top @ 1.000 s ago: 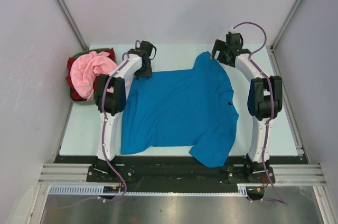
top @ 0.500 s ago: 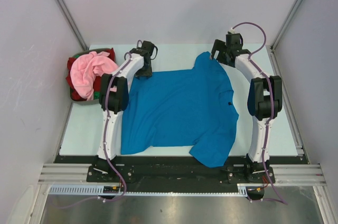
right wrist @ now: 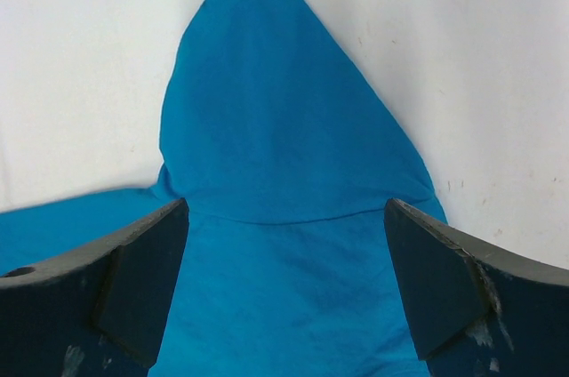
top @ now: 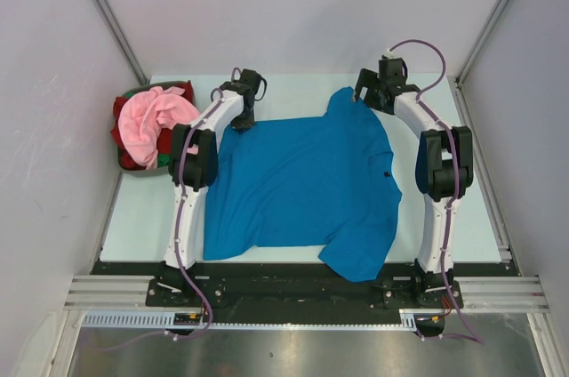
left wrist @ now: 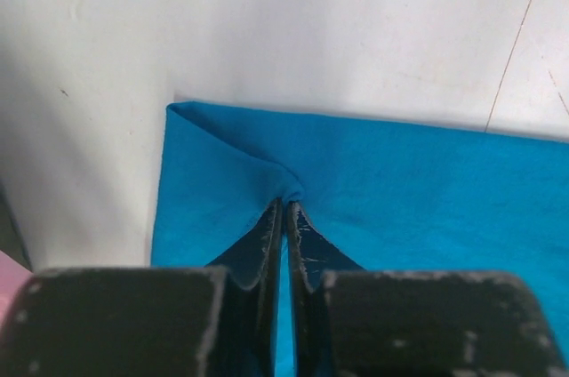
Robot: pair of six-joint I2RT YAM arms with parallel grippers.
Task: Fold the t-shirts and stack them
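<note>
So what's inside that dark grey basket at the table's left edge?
A crumpled light pink cloth shirt on top, red cloth beneath it; a bit of green cloth shows beside the red.

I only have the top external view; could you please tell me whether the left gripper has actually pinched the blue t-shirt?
Observer: Yes, the left wrist view shows the left gripper shut on a small pucker of the blue t-shirt, near one corner.
Operator: Thank you; is the right gripper closed as well?
Observer: No, the right wrist view shows the right gripper wide open, its fingers either side of the sleeve, which lies flat.
</note>
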